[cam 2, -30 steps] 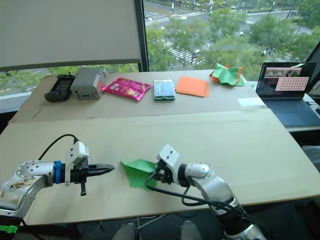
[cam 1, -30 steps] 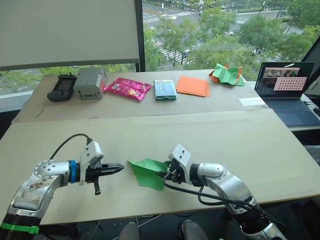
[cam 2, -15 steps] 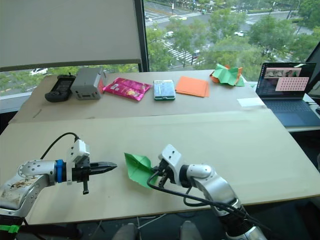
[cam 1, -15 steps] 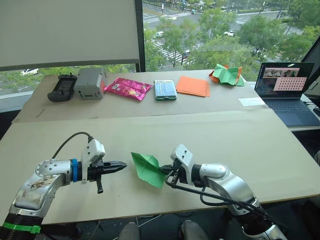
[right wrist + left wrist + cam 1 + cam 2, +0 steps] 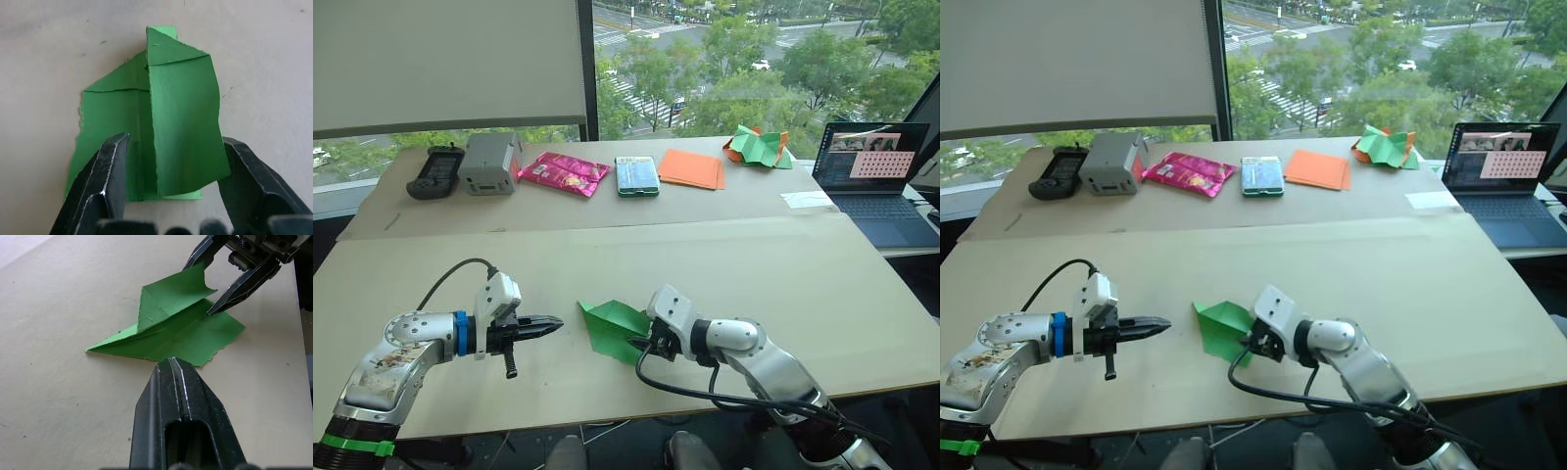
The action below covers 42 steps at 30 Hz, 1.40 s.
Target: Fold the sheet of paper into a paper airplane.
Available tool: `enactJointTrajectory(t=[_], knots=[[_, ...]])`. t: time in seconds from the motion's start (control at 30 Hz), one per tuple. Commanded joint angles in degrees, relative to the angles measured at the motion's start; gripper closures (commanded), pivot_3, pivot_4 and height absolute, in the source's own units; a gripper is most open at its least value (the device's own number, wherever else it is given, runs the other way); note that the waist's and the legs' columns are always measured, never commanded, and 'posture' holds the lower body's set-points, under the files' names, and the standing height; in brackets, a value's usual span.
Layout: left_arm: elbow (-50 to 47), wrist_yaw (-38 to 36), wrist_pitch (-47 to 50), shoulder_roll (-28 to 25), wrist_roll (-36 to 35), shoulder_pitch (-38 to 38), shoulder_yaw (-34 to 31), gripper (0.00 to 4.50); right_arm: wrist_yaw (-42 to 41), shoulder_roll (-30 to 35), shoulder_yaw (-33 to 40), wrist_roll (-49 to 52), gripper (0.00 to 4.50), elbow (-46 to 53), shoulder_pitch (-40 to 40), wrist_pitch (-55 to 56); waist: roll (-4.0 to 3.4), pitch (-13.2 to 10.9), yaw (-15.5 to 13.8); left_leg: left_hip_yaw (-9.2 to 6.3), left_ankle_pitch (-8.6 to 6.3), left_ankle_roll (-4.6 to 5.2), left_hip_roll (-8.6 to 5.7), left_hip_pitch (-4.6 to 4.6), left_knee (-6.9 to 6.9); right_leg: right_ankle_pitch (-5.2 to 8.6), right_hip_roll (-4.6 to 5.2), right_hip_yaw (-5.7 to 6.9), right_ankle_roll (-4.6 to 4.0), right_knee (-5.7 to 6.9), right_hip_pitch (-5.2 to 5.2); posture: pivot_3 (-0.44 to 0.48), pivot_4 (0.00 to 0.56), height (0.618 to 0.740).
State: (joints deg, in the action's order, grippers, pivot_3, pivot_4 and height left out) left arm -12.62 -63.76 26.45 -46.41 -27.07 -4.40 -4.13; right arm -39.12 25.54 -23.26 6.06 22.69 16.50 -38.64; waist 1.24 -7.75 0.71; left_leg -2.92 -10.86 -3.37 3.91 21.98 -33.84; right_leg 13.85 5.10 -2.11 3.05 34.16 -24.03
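Easily torn or crumpled here: sheet of paper [image 5: 616, 327], half folded, lying near the front edge of the surface [image 5: 822, 284] about midway along it, one flap raised and curling between the spread fingers of the right pincer [image 5: 166, 161]. Closing crooked probably drags the thin paper, shifts the crease off line or flattens the flap the wrong way. Left pincer [image 5: 546, 328] pressed together, just beside the paper's pointed end, tip aimed at it, not touching.
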Motion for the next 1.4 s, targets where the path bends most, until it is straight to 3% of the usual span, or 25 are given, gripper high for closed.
enactJointTrajectory(t=[0.03, 0.33, 0.63, 0.67, 0.87, 0.97, 1.17, 1.3, 1.4], knots=[[-1.0, 0.0, -0.7, -0.4, -0.1, -0.5, -0.5, 4.50, -0.3, -0.8, 4.8, 4.2, 1.88, 3.4, -0.3, -1.2, 0.01, 0.0, 0.0, 0.00, 0.00, 0.00, 0.00, 0.00, 0.00, 0.00, 0.00, 0.00, 0.00, 0.00, 0.00, 0.000, 0.150, 0.706], [-1.1, 0.3, -0.7, -0.5, 0.3, -0.5, -0.1, 4.50, 0.6, -5.8, 14.5, 15.4, 1.88, -4.9, 0.5, -14.2, 0.02, 0.0, 0.0, 0.01, 0.02, 0.03, -0.01, 0.00, -0.02, -0.01, -0.02, -0.07, -0.02, 0.03, 0.05, 0.000, 0.150, 0.706], [-1.8, 0.8, -0.5, -0.5, 0.0, 0.3, -0.3, 4.50, 0.8, -8.4, 16.0, 20.8, 1.88, -6.3, -0.4, -16.4, 0.00, 0.0, 0.1, -0.06, 0.04, 0.07, 0.02, -0.07, -0.01, -0.05, -0.28, -0.33, -0.06, 0.33, 0.03, 0.000, 0.150, 0.706], [-1.8, 0.9, -0.5, -0.4, 0.0, 0.3, -0.3, 4.50, 0.9, -8.5, 15.9, 20.9, 2.42, -6.2, -0.4, -16.3, 0.00, 0.0, 0.1, -0.07, 0.04, 0.06, 0.02, -0.07, -0.01, -0.05, -0.28, -0.33, -0.06, 0.34, 0.03, 0.000, 0.150, 0.706], [-2.2, 1.1, -0.6, -0.4, -0.1, 0.8, -0.4, 4.50, 1.8, -8.9, 15.9, 21.5, 4.45, -5.7, -0.9, -15.8, 0.00, 0.0, 0.1, -0.07, 0.04, 0.06, 0.02, -0.05, -0.02, -0.05, -0.28, -0.34, -0.06, 0.34, 0.04, 0.000, 0.150, 0.706], [-2.0, 1.1, -0.8, -0.4, 0.1, 0.8, -0.2, 4.50, 1.7, -7.8, 14.8, 20.5, 4.48, -5.2, -0.7, -15.0, 0.00, 0.0, 0.1, -0.07, 0.04, 0.07, 0.02, -0.05, -0.02, -0.05, -0.29, -0.34, -0.06, 0.34, 0.05, 0.000, 0.150, 0.706], [-1.0, 1.7, -1.1, -0.1, 0.5, -0.4, -0.1, 4.50, 1.6, -4.2, 11.0, 13.6, 4.48, -1.1, 0.5, -2.9, -0.01, 0.0, 0.1, -0.07, 0.04, 0.06, 0.01, -0.04, -0.02, -0.05, -0.30, -0.35, -0.06, 0.35, 0.03, 0.000, 0.150, 0.706], [-0.2, 2.1, -0.4, 0.4, -0.6, -1.4, -0.8, 4.50, 1.2, 1.7, 3.5, 0.7, 4.48, 4.0, 3.2, 12.6, -0.02, 0.0, 0.1, -0.06, 0.03, 0.06, 0.01, -0.04, -0.02, -0.05, -0.30, -0.35, -0.06, 0.34, -0.01, 0.000, 0.150, 0.706], [1.3, 2.0, -0.4, 0.9, -1.3, -2.3, -1.4, 4.50, 6.1, 9.2, -5.6, -22.7, 4.48, 2.5, 7.8, 35.2, -0.03, 0.0, 0.1, -0.05, 0.02, 0.04, 0.01, -0.15, -0.02, -0.05, -0.31, -0.35, -0.05, 0.32, 0.01, 0.000, 0.150, 0.706]])
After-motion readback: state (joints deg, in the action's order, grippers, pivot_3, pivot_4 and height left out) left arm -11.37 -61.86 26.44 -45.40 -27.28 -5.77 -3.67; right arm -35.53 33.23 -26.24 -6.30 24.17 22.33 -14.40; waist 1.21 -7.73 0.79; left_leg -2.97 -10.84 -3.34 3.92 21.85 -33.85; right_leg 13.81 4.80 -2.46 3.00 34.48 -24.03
